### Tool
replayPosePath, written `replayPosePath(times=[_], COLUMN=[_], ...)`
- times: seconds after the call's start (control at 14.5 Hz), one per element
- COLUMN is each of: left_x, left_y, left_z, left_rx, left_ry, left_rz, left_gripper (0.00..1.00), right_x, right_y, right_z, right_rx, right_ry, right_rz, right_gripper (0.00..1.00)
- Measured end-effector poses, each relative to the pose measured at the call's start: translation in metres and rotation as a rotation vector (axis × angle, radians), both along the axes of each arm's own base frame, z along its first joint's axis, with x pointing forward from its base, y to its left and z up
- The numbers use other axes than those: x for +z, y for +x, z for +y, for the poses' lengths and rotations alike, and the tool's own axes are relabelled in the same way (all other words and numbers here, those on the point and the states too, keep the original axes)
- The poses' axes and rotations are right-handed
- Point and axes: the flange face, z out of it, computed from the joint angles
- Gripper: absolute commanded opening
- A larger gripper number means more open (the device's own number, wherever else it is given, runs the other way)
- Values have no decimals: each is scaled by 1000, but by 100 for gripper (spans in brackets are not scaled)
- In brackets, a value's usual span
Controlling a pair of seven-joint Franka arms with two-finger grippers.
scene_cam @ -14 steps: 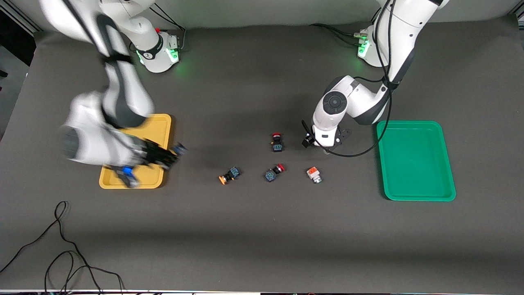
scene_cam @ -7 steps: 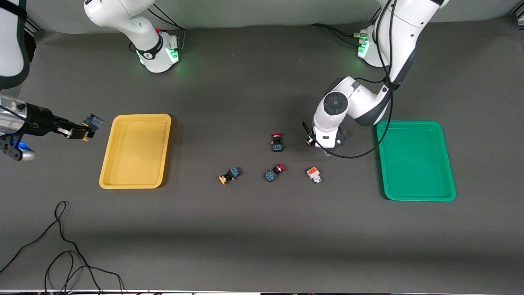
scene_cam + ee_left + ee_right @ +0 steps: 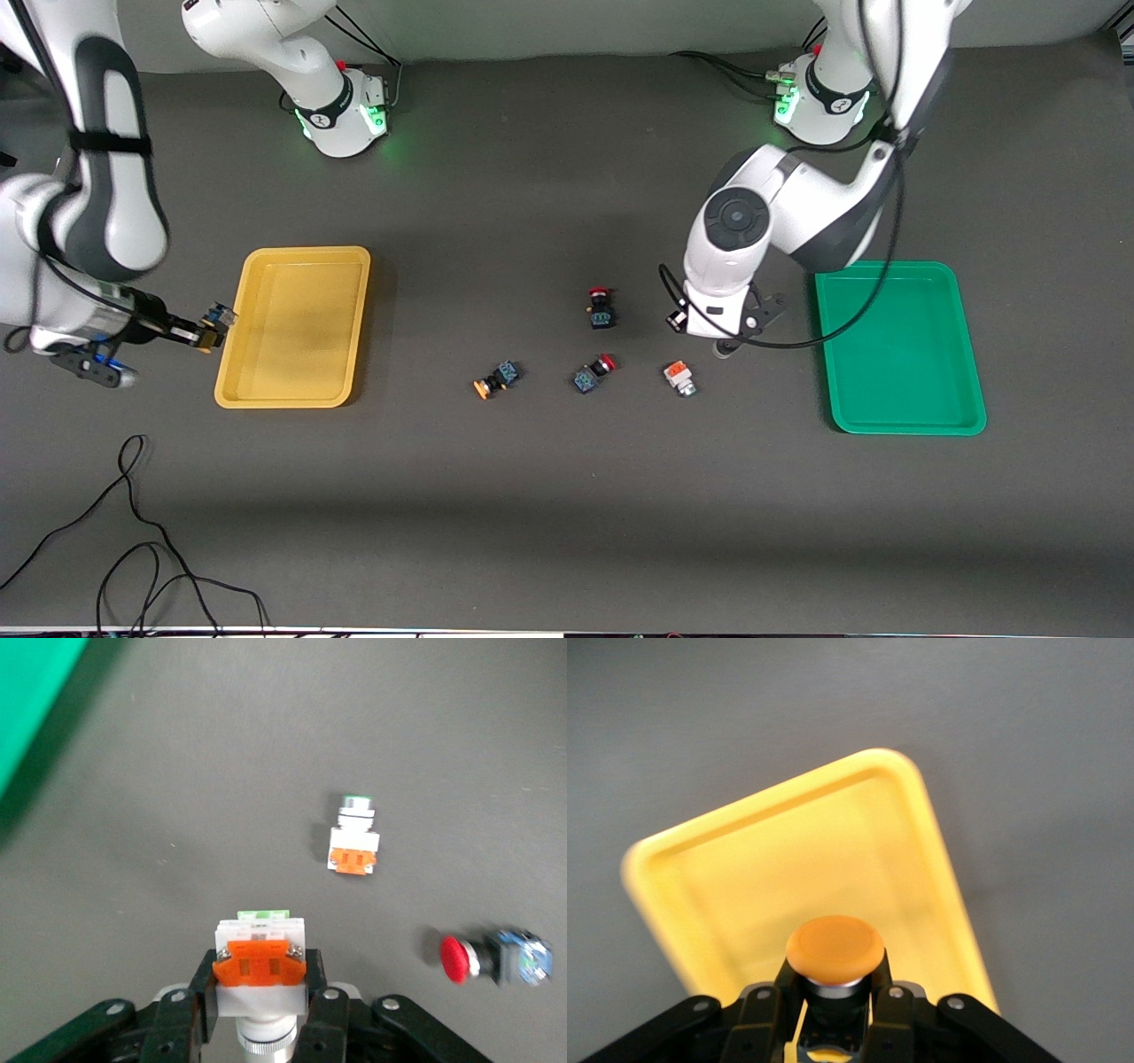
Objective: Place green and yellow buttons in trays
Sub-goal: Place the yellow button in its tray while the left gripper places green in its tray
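Observation:
My right gripper (image 3: pixel 199 335) is shut on a black button with a yellow-orange cap (image 3: pixel 217 316), held up just outside the yellow tray's (image 3: pixel 292 328) rim at the right arm's end. The right wrist view shows the cap (image 3: pixel 834 948) between the fingers (image 3: pixel 766 997) with the tray (image 3: pixel 788 850) below. My left gripper (image 3: pixel 722 341) is shut on a white-and-silver button with an orange block (image 3: pixel 261 958), between the loose switches and the green tray (image 3: pixel 899 354). A second white button (image 3: pixel 679 377) and a second yellow-capped button (image 3: pixel 494 379) lie on the table.
Two black switches with red caps (image 3: pixel 600 307) (image 3: pixel 594 372) lie between the loose buttons. The left wrist view shows the white button (image 3: pixel 354 842), one red-capped switch (image 3: pixel 496 958) and a corner of the green tray (image 3: pixel 35 700). Loose black cables (image 3: pixel 133 532) lie near the front corner.
The right arm swung out from over the yellow tray, then came back to its outer rim, still holding the yellow-capped button. The left gripper shifted a little toward the front camera.

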Motion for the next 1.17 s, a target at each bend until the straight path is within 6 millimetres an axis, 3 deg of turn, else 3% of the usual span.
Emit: replayPosePath(times=[0.14, 0.41, 0.48, 0.55, 0.62, 0.76, 0.9, 1.03, 1.17], left_x=[34, 70, 74, 76, 75, 72, 61, 30, -17], left_y=[15, 35, 41, 47, 52, 59, 61, 61, 58], left_z=[30, 130, 156, 185, 216, 280, 325, 341, 336], left_rx=[-83, -229, -255, -284, -314, -368, -396, -407, -426], left_ry=[-38, -54, -59, -67, -77, -95, -76, -61, -70], left_rz=[26, 96, 102, 106, 110, 116, 120, 95, 70], left_gripper=[6, 4, 4, 4, 4, 5, 5, 5, 5], right_x=[-29, -70, -75, -79, -79, -78, -75, -65, -49], right_y=[-2, -1, -1, 0, 1, 3, 7, 14, 18], right_z=[-12, -15, -15, -14, -13, -9, -6, -3, -1], right_rx=[-3, -21, -26, -27, -26, -18, -10, -2, 9], right_ry=[2, 50, 53, 53, 52, 51, 51, 53, 69], right_rz=[14, 14, 17, 20, 20, 16, 9, -14, -35], right_gripper=[0, 0, 29, 71, 99, 100, 100, 100, 100])
